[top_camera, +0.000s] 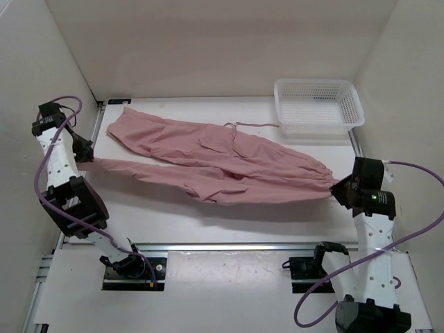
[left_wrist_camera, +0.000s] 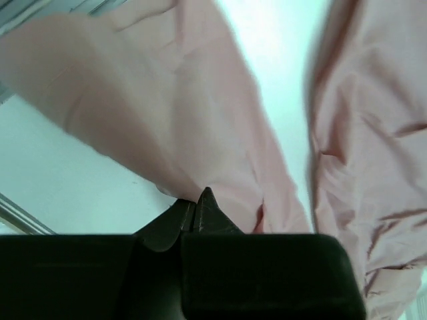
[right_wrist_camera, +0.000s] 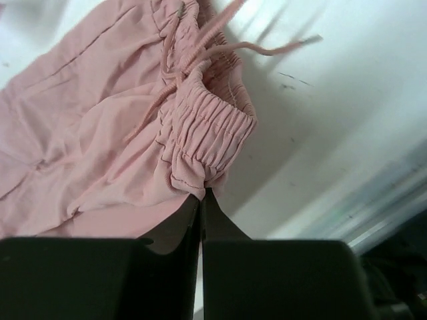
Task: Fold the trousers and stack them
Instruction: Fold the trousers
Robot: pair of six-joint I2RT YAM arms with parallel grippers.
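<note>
The trousers (top_camera: 215, 156), thin dusty-pink cloth with soft creases, stretch lengthwise across the white surface (top_camera: 208, 222). The far leg lies flat, while the near one is drawn taut to the left tool (left_wrist_camera: 197, 203), which is clamped tight on the leg's end. The right tool (right_wrist_camera: 202, 198) is pinched closed on the gathered elastic waistband (right_wrist_camera: 213, 127) (its thin drawstring (right_wrist_camera: 267, 48) trails loose), and a white plastic mesh basket (top_camera: 319, 127) sits in the far right corner, near the waist.
</note>
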